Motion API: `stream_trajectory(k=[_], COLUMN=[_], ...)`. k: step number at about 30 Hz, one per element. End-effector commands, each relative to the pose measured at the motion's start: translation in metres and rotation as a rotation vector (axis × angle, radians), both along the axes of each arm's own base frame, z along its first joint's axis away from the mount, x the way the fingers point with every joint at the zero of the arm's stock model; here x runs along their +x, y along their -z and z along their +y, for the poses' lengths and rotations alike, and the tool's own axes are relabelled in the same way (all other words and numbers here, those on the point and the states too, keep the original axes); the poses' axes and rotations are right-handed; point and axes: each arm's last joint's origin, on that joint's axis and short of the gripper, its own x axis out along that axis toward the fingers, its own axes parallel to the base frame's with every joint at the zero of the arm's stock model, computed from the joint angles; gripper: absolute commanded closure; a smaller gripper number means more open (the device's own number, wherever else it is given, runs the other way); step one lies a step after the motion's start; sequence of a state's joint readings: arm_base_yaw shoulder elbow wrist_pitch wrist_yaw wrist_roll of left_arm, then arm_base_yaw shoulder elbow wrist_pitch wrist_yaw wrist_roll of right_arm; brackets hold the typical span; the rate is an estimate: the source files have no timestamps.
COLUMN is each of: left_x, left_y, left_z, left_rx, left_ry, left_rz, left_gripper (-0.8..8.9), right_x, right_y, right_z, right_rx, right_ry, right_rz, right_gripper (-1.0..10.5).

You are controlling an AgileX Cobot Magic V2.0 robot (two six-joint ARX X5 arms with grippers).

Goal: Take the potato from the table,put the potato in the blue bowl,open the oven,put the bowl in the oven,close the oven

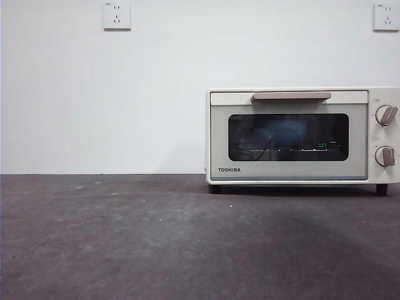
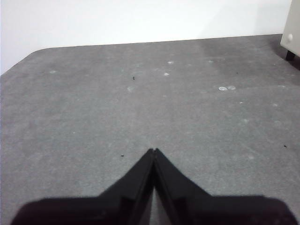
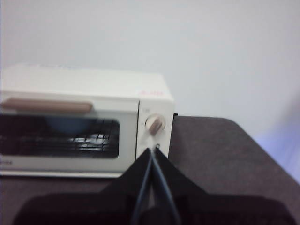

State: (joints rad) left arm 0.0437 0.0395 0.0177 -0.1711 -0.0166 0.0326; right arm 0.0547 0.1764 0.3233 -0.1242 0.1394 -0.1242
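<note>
- Oven (image 1: 302, 135) stands at the back right of the table (image 1: 156, 244), door shut, tan handle (image 1: 291, 95) across the top.
- Blue bowl (image 1: 284, 131) shows dimly through the dark glass, inside the oven; the potato cannot be made out.
- Left gripper (image 2: 153, 151) hangs over bare table, jaws pressed together, holding nothing.
- Right gripper (image 3: 153, 151) faces the oven's knobs (image 3: 155, 124), jaws closed and empty.

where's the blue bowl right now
In the front view the blue bowl sits inside the closed oven, behind its glass door, on the table's right side.
</note>
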Motion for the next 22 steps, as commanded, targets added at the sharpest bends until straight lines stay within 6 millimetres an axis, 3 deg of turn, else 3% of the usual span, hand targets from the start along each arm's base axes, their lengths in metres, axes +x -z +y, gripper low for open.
stream_trajectory(k=[1,5,13,22], left_x=[0.001,0.001,0.001,0.001], left_y=[0.003,0.003,0.003,0.004], left_z=[0.0,0.0,0.0,0.0], left_rx=[-0.007,-0.007,-0.007,-0.007], left_ry=[-0.007,-0.007,-0.007,-0.007], left_rz=[0.005,0.005,0.011,0.016], left_gripper=[8.17,8.17,8.18,8.17], right_x=[0.0,0.002,0.007,0.006], right_y=[0.03,0.059,0.087,0.092], right_z=[-0.001,-0.001,0.0,0.0], right_rx=[0.055,0.099,0.133,0.07], right_ry=[0.005,0.001,-0.069,-0.08], right_rz=[-0.002,0.001,0.079,0.146], right_gripper=[9.5,9.5,9.5,9.5])
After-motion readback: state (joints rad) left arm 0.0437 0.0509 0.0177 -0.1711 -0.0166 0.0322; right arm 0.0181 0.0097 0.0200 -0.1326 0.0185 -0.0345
